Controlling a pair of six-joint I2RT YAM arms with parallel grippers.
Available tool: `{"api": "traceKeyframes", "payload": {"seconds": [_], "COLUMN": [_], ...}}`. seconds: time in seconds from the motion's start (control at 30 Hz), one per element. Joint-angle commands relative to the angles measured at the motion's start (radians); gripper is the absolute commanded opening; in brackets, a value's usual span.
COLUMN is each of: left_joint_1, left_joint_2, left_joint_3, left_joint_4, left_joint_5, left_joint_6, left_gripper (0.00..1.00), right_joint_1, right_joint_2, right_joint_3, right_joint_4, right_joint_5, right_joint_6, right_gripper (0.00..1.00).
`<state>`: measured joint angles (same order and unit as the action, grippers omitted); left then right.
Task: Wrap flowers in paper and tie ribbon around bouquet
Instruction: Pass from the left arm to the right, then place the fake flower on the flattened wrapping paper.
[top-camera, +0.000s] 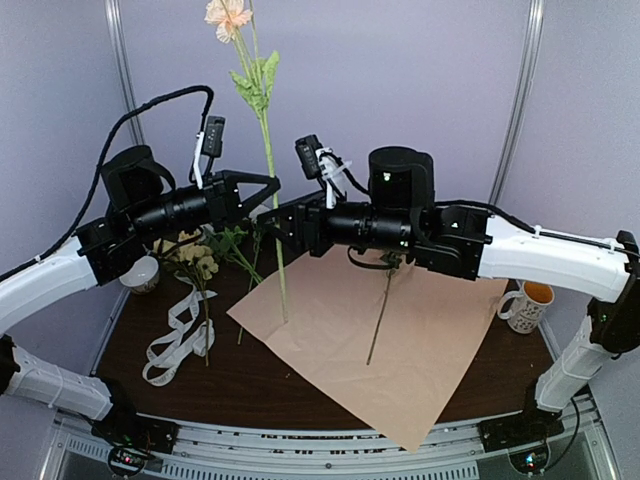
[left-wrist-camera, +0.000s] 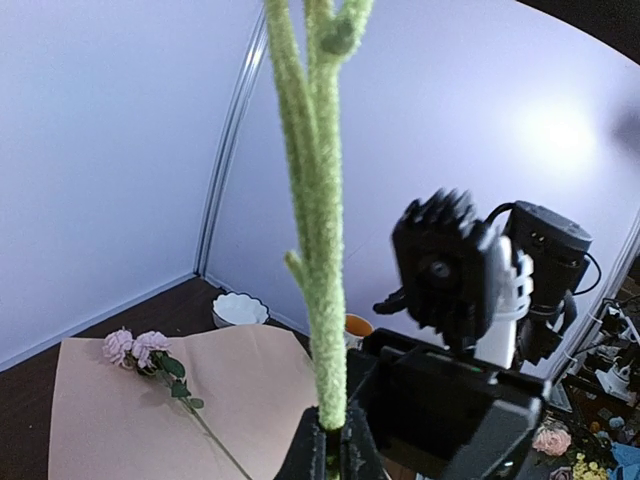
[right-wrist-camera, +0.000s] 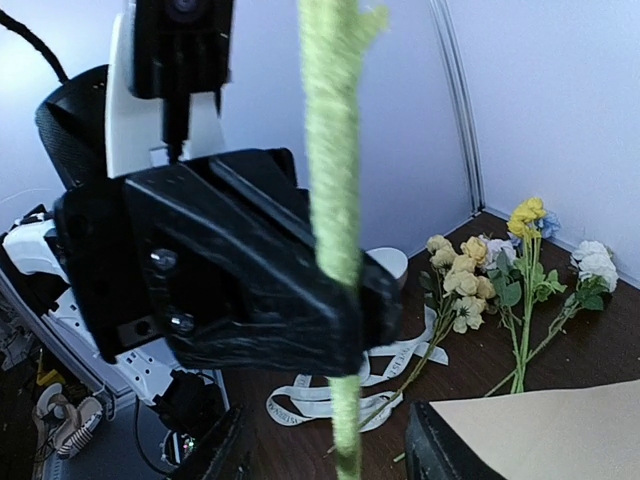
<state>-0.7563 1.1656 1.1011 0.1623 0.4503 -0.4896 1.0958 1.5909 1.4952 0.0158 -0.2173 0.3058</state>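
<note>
Handover pose. The left gripper (top-camera: 268, 190) is clenched on the tall flower (top-camera: 262, 110), whose long axis stands near upright: bloom at top, cut end over the left corner of the paper (top-camera: 430, 330). The right gripper (top-camera: 280, 224) faces it from the right, jaws released, 1 on each side of the stem, apart from it. 1 flower (top-camera: 380, 310) lies on the paper. The other flowers (top-camera: 200, 260) and the ribbon (top-camera: 178, 335) lie to its left.

The dark brown tabletop (top-camera: 250, 375) carries the tan paper (top-camera: 430, 340) at centre-right. The cream ribbon (top-camera: 180, 335) and loose flowers (top-camera: 200, 260) lie left, a white bowl (top-camera: 142, 272) far left, a mug (top-camera: 527, 305) far right.
</note>
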Motion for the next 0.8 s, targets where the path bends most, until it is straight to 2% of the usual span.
{"api": "traceKeyframes", "payload": {"seconds": [0.0, 0.03, 0.17, 0.2, 0.23, 0.3, 0.33, 0.4, 0.43, 0.47, 0.57, 0.63, 0.77], "left_joint_1": [-0.018, -0.024, -0.034, -0.034, -0.034, -0.034, -0.032, -0.027, -0.007, 0.017, 0.126, 0.211, 0.359], "left_joint_2": [-0.018, -0.015, 0.0, 0.003, 0.007, 0.015, 0.024, 0.052, 0.065, 0.075, 0.095, 0.111, 0.16], "left_joint_3": [0.021, 0.022, 0.01, 0.014, 0.023, 0.066, 0.11, 0.2, 0.234, 0.233, 0.19, 0.145, 0.041], "left_joint_4": [0.119, 0.114, 0.101, 0.078, 0.043, -0.104, -0.231, -0.476, -0.559, -0.609, -0.679, -0.706, -0.721], "left_joint_5": [0.05, 0.052, 0.038, 0.026, 0.008, -0.073, -0.154, -0.345, -0.419, -0.435, -0.382, -0.348, -0.372], "left_joint_6": [-0.025, -0.024, -0.047, -0.047, -0.04, -0.007, 0.019, 0.065, 0.08, 0.089, 0.067, 0.048, 0.05], "left_gripper": [0.0, 0.0, 0.0, 0.0, 0.05, 0.41, 0.51, 0.63, 0.65, 0.66, 0.68, 0.68, 0.69], "right_joint_1": [0.001, 0.001, 0.0, -0.002, -0.004, -0.03, -0.048, -0.097, -0.125, -0.161, -0.269, -0.32, -0.394], "right_joint_2": [-0.003, -0.001, 0.01, 0.005, -0.003, -0.032, -0.05, -0.086, -0.1, -0.109, -0.097, -0.081, -0.034], "right_joint_3": [0.011, 0.009, 0.018, 0.011, 0.0, -0.049, -0.081, -0.158, -0.2, -0.235, -0.338, -0.393, -0.434], "right_joint_4": [-0.051, -0.049, -0.05, -0.047, -0.044, -0.033, -0.027, -0.036, -0.078, -0.113, -0.204, -0.219, -0.258], "right_joint_5": [0.139, 0.14, 0.084, 0.077, 0.075, 0.079, 0.078, 0.089, 0.11, 0.126, 0.102, 0.102, 0.152], "right_joint_6": [0.04, 0.041, 0.046, 0.055, 0.069, 0.122, 0.162, 0.245, 0.285, 0.343, 0.433, 0.436, 0.416], "right_gripper": [0.47, 0.41, 0.02, 0.0, 0.0, 0.0, 0.0, 0.0, 0.0, 0.0, 0.0, 0.0, 0.0]}}
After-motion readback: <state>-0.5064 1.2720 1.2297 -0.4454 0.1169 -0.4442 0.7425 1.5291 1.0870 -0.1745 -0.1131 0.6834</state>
